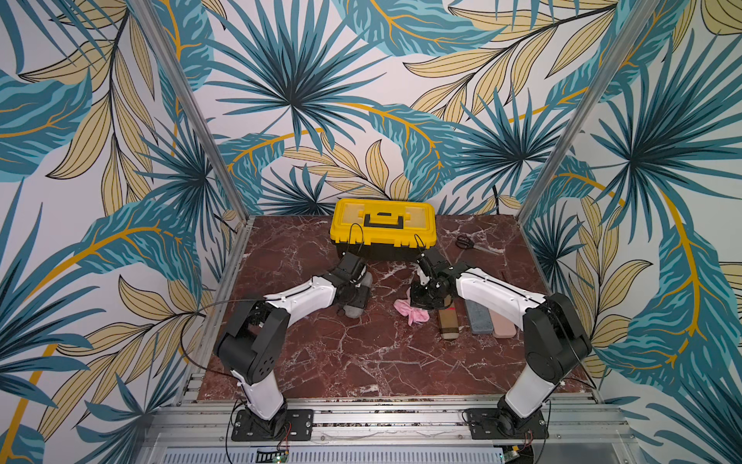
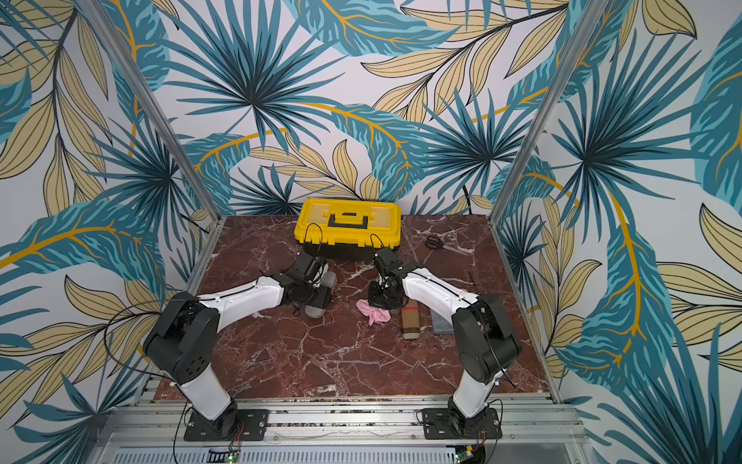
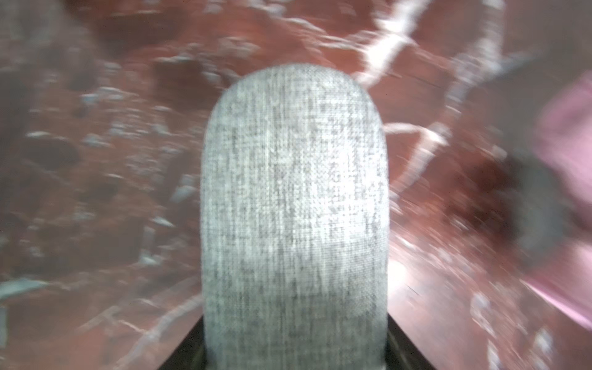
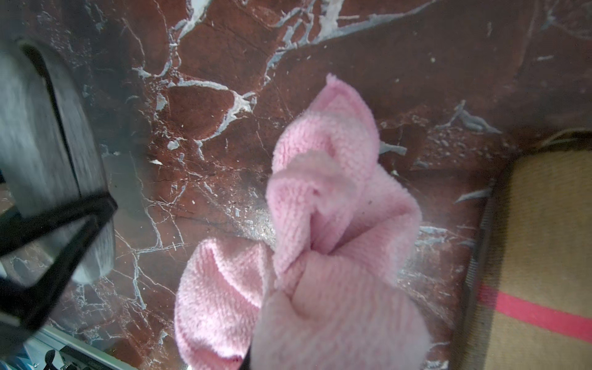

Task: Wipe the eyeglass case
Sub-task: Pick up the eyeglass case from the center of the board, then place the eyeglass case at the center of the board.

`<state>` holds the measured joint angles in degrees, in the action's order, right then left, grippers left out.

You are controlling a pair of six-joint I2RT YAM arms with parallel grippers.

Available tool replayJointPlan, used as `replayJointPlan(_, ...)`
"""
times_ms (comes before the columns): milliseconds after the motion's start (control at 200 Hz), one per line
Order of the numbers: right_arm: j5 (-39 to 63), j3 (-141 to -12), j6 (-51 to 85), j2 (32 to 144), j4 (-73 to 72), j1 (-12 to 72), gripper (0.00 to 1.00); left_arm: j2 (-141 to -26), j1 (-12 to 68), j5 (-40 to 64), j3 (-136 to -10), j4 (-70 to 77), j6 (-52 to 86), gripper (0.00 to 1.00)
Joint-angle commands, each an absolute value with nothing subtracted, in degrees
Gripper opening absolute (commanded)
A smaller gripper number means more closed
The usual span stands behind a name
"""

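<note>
Left tool point(image 1: 355, 298): your left tool is clamped tight on the grey case point(image 1: 355, 312). The case sticks out past the jaws at both ends in both top views.
Grey case: it sits left of centre on the tabletop point(image 1: 341, 361), in front of the toolbox point(image 1: 383, 223), with its long axis running roughly front to back. In the left wrist view the grey case point(image 3: 294, 208) shows a rounded woven end running out from between the jaws. You can't tell whether it touches the tabletop.
Right tool point(image 1: 420, 301): your right tool is closed down on the cloth point(image 1: 411, 314). In the right wrist view the cloth point(image 4: 323, 224) is bunched right at the jaws.
Cloth: pink, with loose folds spread on the tabletop. It lies between the grey case and the tan case point(image 1: 449, 323), apart from the grey case.
Tan case: lies flat just right of the cloth with a red stripe across it. Its far end is under your right tool.
Blue case point(image 1: 478, 317): just right of the tan case and parallel to it.
Pink case point(image 1: 502, 325): beside the blue case, partly under your right arm.
Toolbox: yellow with a black handle, lid shut, at the back centre.
Scissors point(image 1: 465, 242): back right, beside the toolbox and apart from it.
Blur: the tabletop is smeared in the left wrist view. The grey case point(image 4: 38, 144) is soft at the edge of the right wrist view.
</note>
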<state>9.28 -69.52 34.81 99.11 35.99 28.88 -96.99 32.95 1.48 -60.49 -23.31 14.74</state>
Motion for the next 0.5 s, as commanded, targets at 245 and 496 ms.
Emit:
replayJointPlan(245, 5.4, -64.4, 33.7, 94.6, 39.4, 29.1, 0.00, -91.0, 52.9, -10.4, -46.7, -16.2, 10.9, 0.56)
replayJointPlan(496, 5.6, -65.8, 34.1, 94.7, 40.2, 29.1, 0.00, -95.7, 56.3, -17.1, -48.0, -16.5, 10.5, 0.79)
